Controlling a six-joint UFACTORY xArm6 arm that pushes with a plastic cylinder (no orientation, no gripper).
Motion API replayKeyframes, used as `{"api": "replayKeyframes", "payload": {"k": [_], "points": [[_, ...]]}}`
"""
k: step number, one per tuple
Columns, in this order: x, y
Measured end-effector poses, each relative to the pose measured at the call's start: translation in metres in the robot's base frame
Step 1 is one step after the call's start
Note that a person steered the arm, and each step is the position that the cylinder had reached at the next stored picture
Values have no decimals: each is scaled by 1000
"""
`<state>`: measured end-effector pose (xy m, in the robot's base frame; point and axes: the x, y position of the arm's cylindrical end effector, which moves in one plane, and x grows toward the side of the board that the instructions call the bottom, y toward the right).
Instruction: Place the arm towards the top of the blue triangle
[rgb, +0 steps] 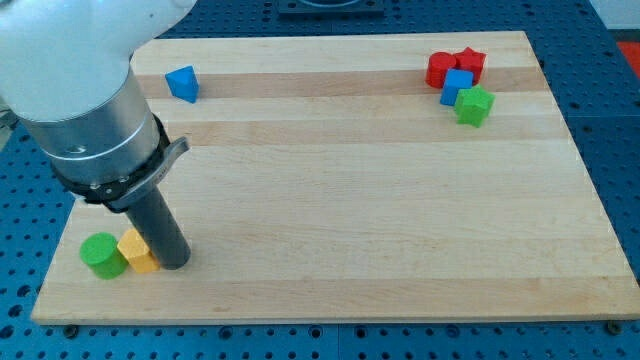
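Note:
The blue triangle (182, 82) lies near the board's top left. My tip (173, 262) rests at the bottom left of the board, far below the blue triangle. It touches the right side of a yellow block (138, 251), which sits next to a green cylinder (102, 256). The arm's grey body covers the board's top left corner.
A cluster sits at the top right: a red block (440, 69), a red star (470, 62), a blue cube (457, 86) and a green block (474, 105). The wooden board (350, 200) lies on a blue perforated table.

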<state>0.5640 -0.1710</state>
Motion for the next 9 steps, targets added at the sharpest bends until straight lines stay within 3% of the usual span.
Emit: {"api": "replayKeyframes", "payload": {"k": [1,2,4,5,6,9], "points": [[-3,11],[-61,79],[-237,168],[-251,167],[-360,147],[-368,42]]}}
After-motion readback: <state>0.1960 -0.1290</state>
